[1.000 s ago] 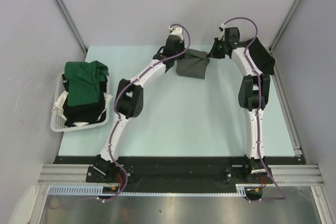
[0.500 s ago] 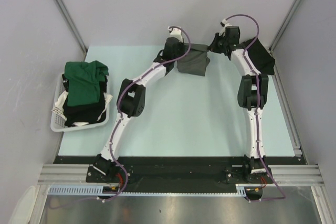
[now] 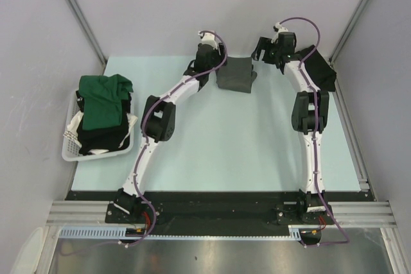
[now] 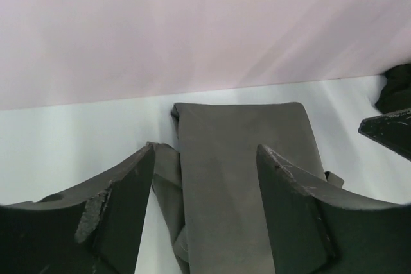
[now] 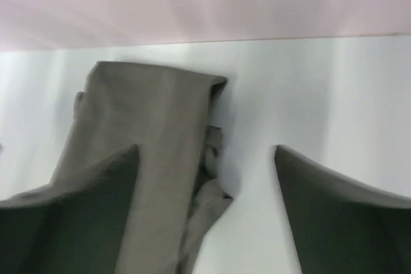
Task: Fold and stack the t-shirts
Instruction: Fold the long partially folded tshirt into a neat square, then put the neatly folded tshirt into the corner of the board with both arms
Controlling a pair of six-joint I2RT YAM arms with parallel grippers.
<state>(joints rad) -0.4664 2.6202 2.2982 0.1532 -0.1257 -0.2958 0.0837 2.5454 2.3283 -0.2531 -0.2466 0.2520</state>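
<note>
Folding looks finished on one: the charcoal grey t-shirt (image 3: 234,74) lies as a neat rectangle at the far edge of the table (image 3: 225,145), between the two arms. The left gripper (image 4: 204,158) and right gripper (image 5: 205,152) both stand wide apart over its ends, gripping nothing. The green t-shirt (image 3: 103,101) and black t-shirt (image 3: 103,138) sit heaped in the white basket (image 3: 70,149), unfolded, so I'd say about a third is done.
</note>
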